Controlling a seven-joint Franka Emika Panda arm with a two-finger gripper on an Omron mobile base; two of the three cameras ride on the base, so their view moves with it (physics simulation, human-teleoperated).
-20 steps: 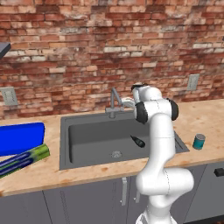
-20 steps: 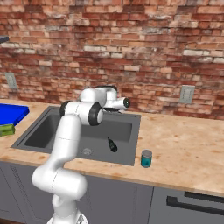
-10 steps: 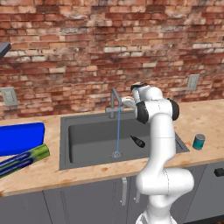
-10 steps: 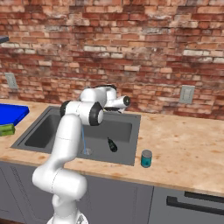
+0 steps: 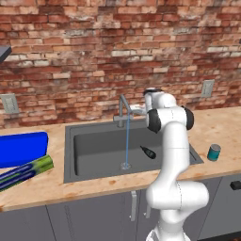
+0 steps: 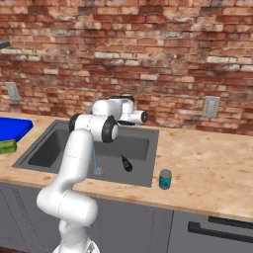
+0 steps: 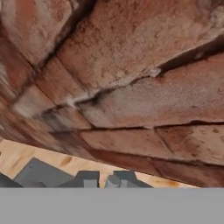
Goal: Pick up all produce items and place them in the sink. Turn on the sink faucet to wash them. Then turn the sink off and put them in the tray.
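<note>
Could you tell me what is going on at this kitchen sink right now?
The white arm reaches toward the faucet at the back of the sink, and a thin stream of water runs down to the drain. A dark produce item lies in the basin, beside the stream. The blue tray waits on the counter to the left.

produce (image 5: pixel 148 152) dark, in sink (image 5: pixel 89 146) R side | faucet (image 5: pixel 123 109) running | tray (image 5: pixel 21 148) blue, L

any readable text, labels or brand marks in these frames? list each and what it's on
None readable.
Teal can: plain, no label visible.
Striped box: green and blue stripes, no legible print.
Blue tray: blank.
Wall outlets: no markings visible.
Brick wall, sink, faucet: no signs or numbers.
</note>
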